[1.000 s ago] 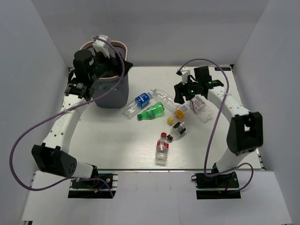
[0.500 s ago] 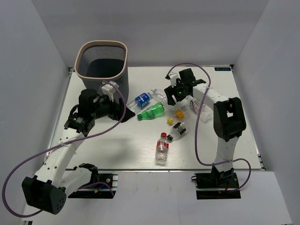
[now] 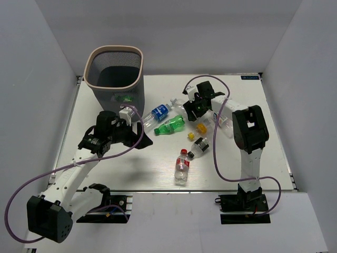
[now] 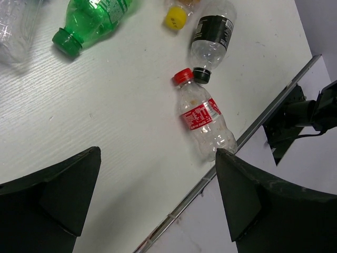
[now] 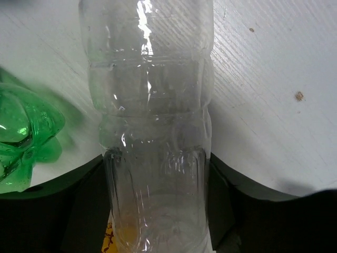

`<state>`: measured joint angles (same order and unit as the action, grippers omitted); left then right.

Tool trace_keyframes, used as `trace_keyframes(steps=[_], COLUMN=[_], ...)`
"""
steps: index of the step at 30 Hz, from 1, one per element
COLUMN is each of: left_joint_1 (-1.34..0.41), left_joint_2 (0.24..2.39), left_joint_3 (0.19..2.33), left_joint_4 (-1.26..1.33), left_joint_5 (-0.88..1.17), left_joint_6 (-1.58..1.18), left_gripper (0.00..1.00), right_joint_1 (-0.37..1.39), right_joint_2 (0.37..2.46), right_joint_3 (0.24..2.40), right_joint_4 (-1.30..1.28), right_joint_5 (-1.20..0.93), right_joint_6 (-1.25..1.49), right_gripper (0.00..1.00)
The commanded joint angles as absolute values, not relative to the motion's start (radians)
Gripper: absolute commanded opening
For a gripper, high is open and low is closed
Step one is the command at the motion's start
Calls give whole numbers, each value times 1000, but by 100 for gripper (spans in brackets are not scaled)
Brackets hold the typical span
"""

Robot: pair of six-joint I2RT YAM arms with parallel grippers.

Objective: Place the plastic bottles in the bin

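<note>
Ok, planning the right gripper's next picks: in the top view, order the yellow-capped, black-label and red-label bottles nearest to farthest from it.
From the right gripper:
1. Yellow-capped bottle, just on its near side.
2. Black-label bottle, further toward the front, mid-scene.
3. Red-label bottle, closest to the front.

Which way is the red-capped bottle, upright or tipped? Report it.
Tipped. The red-capped bottle lies on its side on the table, its full length seen from above, cap beside that of the black-labelled bottle.
</note>
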<state>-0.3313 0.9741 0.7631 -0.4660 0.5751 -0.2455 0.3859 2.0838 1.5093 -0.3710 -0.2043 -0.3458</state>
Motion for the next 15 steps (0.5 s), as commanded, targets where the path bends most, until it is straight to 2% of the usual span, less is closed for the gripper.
trace_keyframes(steps=[1,2,9,15], left_joint_1=[-344,-344,-364,-391], left_joint_2=[948,948,980,1003], left_joint_3=[749,738,726,686], left_joint_4=[-437,-425,-382,-324], left_joint_5=[569,569,569,578], left_joint_6=[-273,-273,-282,-311], left_gripper=[99,99,99,99], right_joint_1=[385,384,373,373], right_joint_2=[2085,2082,2002,1853], right_joint_3=[1551,1551,1594,1620], right_joint_4=[-345,-345,-396,-396], right_joint_5=[-206,-209,-202,-216], right_joint_6=[-368,-374,-367,-376], right_gripper=[62,53,23,16])
